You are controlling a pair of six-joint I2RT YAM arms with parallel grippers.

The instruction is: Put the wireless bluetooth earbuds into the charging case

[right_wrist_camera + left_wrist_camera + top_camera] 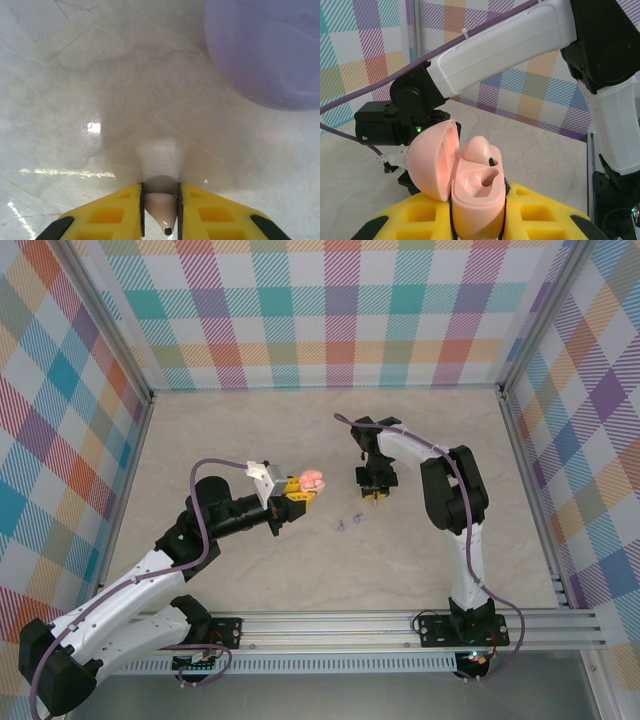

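Note:
The pale pink charging case [479, 207] stands open with its lid [431, 159] swung left, and my left gripper [476, 220] is shut on its base. One pink earbud [479, 149] sits in the far slot; the near slot [487, 181] is empty. From above, the case [313, 480] is held over the table's middle by the left gripper [297, 494]. My right gripper [161, 202] is shut on a second pale pink earbud [161, 209], close above the table. From above, this gripper [373, 494] points down to the right of the case. Two lilac earbuds [350, 522] lie on the table between the arms.
A blurred lilac rounded object [265, 50] lies on the table just ahead and right of the right gripper. The marbled tabletop [250, 430] is fenced by checked walls, with a metal rail [400, 625] along the near edge.

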